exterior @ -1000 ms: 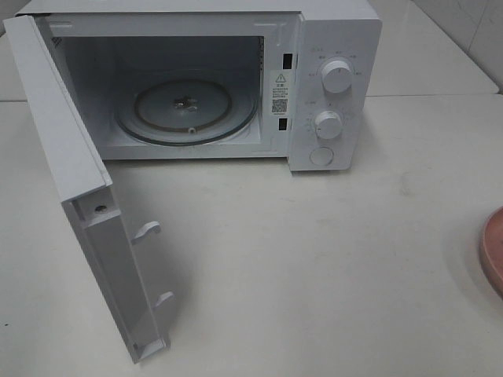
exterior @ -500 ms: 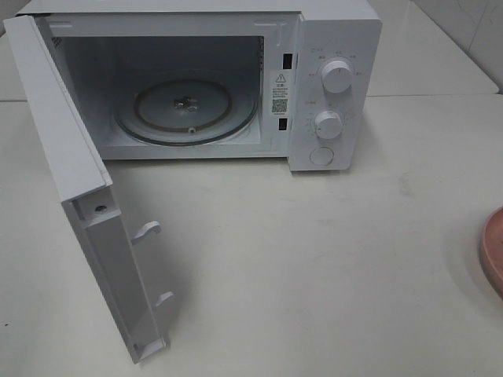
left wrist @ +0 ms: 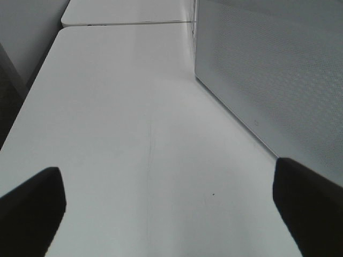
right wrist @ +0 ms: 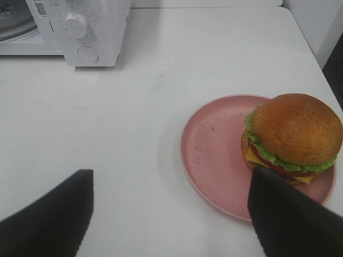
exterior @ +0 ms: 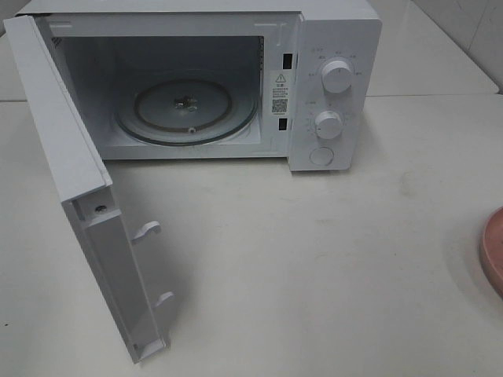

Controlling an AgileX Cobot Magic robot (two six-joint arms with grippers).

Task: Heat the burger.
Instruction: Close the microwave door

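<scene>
Right pincer (right wrist: 171, 214): released, jaws spread wide, nothing between them; it hangs over the counter (right wrist: 161, 107), one dark finger (right wrist: 284, 214) overlapping the near edge of the pink dish (right wrist: 214, 155) in its wrist view.

Left pincer (left wrist: 171, 209): released, jaws at full spread, empty; it hovers above bare counter just beside the perforated outer face of the microwave door (left wrist: 278, 80).

Burger (right wrist: 295, 136): sits upright on the pink dish, off-centre toward the rim farthest from the microwave. Brown domed bun, green lettuce, red and yellow layers beneath. Not visible in the high view.

Pink dish: round, shallow, flat on the counter; in the high view only a sliver of its rim (exterior: 493, 251) shows at 3 o'clock, well apart from the microwave.

Microwave (exterior: 334, 31): white, at 12 o'clock in the high view. Door (exterior: 71, 196) swung fully open toward 8 o'clock. Glass turntable (exterior: 189, 110) inside, bare. Control panel on the right side with upper knob (exterior: 336, 76), lower knob (exterior: 328, 124) and a round button (exterior: 321, 155) below.
</scene>
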